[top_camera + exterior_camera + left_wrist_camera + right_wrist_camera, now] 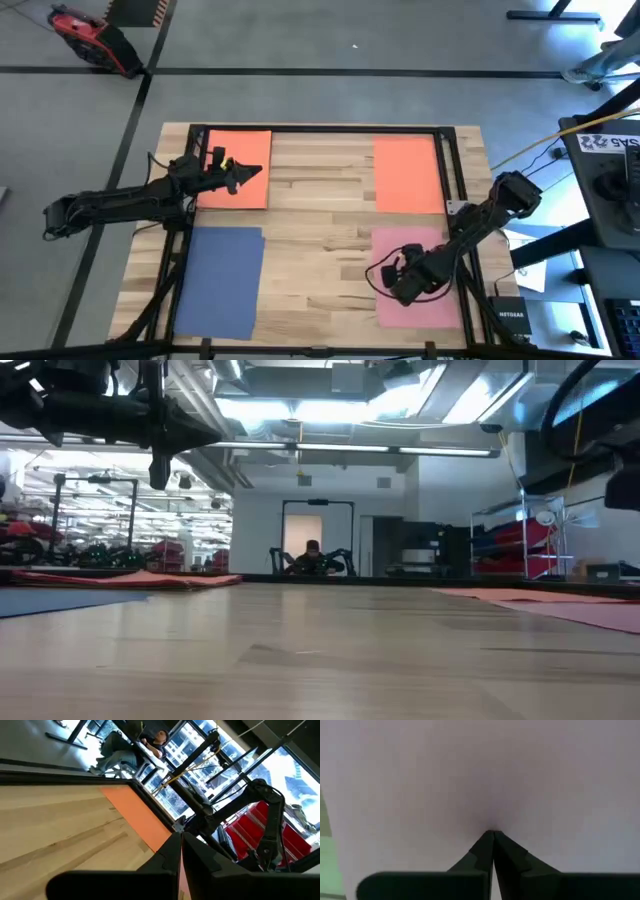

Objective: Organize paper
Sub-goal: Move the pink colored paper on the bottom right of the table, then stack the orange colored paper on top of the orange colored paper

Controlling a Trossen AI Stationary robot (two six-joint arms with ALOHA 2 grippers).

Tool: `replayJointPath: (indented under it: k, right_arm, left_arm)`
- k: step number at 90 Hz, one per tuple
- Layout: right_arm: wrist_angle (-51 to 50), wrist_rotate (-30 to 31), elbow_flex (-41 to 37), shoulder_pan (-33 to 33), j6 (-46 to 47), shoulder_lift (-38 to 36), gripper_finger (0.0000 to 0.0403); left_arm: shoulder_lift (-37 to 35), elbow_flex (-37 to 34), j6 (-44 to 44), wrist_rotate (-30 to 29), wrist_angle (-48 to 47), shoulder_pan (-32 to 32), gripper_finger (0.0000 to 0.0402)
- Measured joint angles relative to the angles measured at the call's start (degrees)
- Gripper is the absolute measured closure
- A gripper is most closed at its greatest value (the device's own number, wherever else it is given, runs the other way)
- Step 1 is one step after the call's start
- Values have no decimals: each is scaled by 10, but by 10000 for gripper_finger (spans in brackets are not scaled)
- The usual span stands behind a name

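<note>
I have four sheets of paper laid flat at the corners of the wooden table (320,210): an orange sheet (238,170) at the far left, another orange sheet (408,175) at the far right, a blue sheet (218,280) at the near left and a pink sheet (415,275) at the near right, all well apart from one another. My left gripper (250,173) hovers over the far-left orange sheet, and through its wrist camera the fingers are pressed together with nothing between them. My right gripper (493,834) is down over the pink sheet, which fills its wrist view; its fingers are also pressed together at the tips, and I cannot tell whether they touch the paper or pinch any of it. I judge these sheets to be very light, thin and limp, lying flush on the wood, so there is no edge standing up to grab. I would expect to press and slide a sheet toward the table edge, or lift a corner, then pinch near an edge; a careless pull could crease or tear it. I see no trays, bins or other containers anywhere on the table.
</note>
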Motion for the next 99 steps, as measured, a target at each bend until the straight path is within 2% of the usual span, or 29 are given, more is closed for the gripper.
replayJointPath:
  k: [61, 99]
  right_arm:
    - [-14, 11, 3, 0, -2, -3, 403]
    - [-38, 28, 5, 0, -5, -46, 403]
  left_arm:
    - [0, 0, -14, 0, 0, 0, 402]
    - [0, 0, -10, 18, 2, 0, 402]
